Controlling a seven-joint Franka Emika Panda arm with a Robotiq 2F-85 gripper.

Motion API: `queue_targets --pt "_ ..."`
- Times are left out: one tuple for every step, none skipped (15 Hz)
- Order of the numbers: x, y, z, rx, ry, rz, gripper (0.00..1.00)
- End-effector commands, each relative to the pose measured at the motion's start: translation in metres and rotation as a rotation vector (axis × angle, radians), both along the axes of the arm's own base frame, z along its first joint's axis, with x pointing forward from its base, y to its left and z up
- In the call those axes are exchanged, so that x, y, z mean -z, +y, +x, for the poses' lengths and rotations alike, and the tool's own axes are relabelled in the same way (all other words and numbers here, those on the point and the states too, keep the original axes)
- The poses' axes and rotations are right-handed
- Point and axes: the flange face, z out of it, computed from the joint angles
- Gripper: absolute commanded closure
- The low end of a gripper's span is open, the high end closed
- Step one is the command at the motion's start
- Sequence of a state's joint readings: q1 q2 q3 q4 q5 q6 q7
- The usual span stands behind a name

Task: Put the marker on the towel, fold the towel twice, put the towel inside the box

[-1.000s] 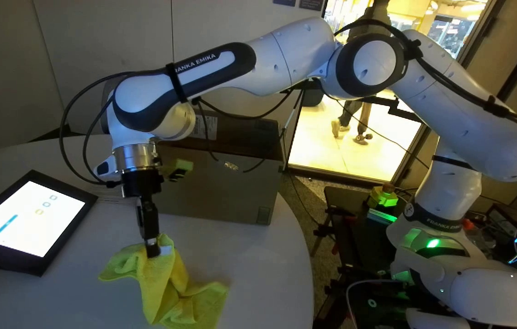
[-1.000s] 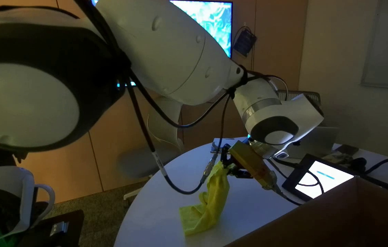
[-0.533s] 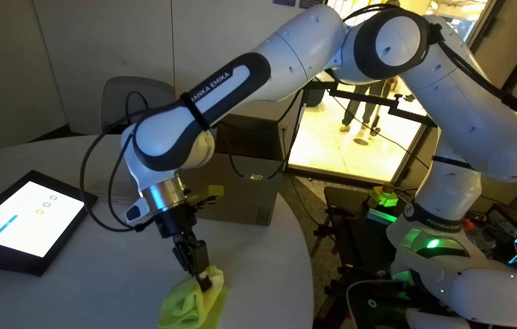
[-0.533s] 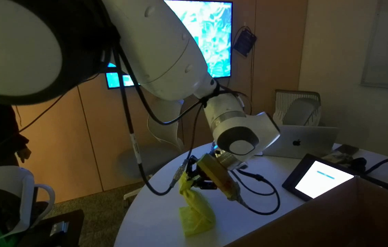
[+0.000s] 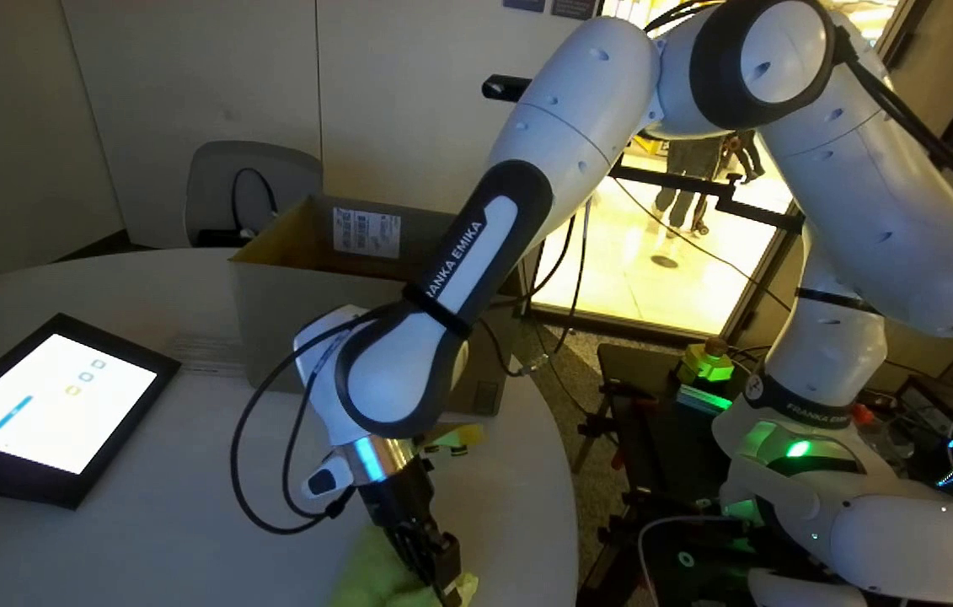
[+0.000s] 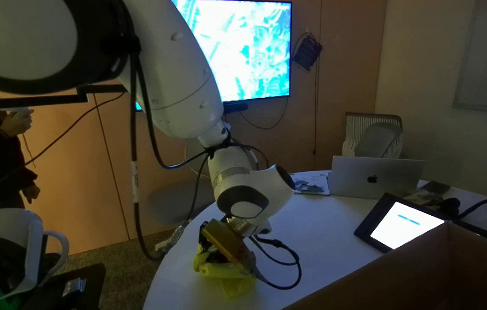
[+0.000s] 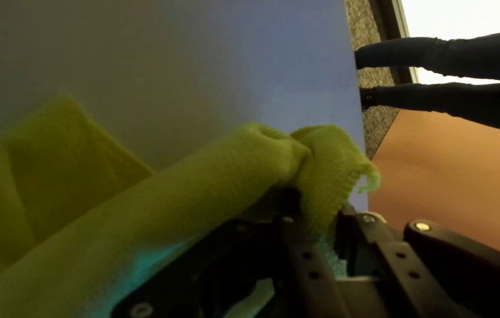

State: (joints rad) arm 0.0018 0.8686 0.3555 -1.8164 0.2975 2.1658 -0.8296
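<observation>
The yellow-green towel [image 5: 371, 573] lies bunched and partly folded over at the table's near edge in an exterior view; it also shows in an exterior view [image 6: 239, 287] and in the wrist view [image 7: 196, 190]. My gripper [image 5: 446, 583] points down at the towel. In the wrist view my gripper [image 7: 318, 221] has a towel edge pinched between its fingers, low over the table. The brown cardboard box [image 5: 299, 291] stands open behind the arm, with a white label on an inner flap; its wall also shows in an exterior view [image 6: 402, 271]. The marker is hidden or out of view.
A black-framed tablet [image 5: 55, 405] with a bright screen lies on the round white table [image 5: 190, 497]. A laptop [image 6: 374, 176] stands near the far edge in an exterior view. Cables [image 6: 277, 286] hang from the arm beside the towel.
My gripper has carried the held towel edge across the rest of the towel, toward the right and bottom in an exterior view, and lower. The towel is now folded over more and bunched.
</observation>
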Motion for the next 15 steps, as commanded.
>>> queue_targets --pt "-0.001 -0.001 -0.022 0.015 -0.067 -0.056 0.57" --pt "0.000 -0.002 -0.026 0.023 -0.080 -0.063 0.54" --pt "0.000 -0.002 -0.028 0.030 -0.092 -0.070 0.47" --pt "-0.002 -0.003 -0.030 0.043 -0.108 -0.079 0.38" --pt "-0.007 -0.005 -0.031 0.057 -0.119 -0.088 0.31" --pt "-0.012 -0.007 -0.031 0.080 -0.137 -0.096 0.23" --pt "-0.017 -0.008 -0.030 0.097 -0.150 -0.105 0.14" --pt "-0.024 -0.010 -0.029 0.123 -0.164 -0.115 0.06" --pt "-0.032 -0.011 -0.026 0.150 -0.180 -0.122 0.00" --pt "-0.039 -0.013 -0.024 0.181 -0.199 -0.130 0.00" --pt "-0.045 -0.014 -0.022 0.204 -0.218 -0.137 0.00" --pt "-0.050 -0.014 -0.021 0.223 -0.236 -0.146 0.00" --pt "-0.053 -0.014 -0.021 0.238 -0.250 -0.157 0.00" --pt "-0.057 -0.014 -0.022 0.252 -0.267 -0.168 0.00" --pt "-0.058 -0.014 -0.024 0.268 -0.285 -0.178 0.00"
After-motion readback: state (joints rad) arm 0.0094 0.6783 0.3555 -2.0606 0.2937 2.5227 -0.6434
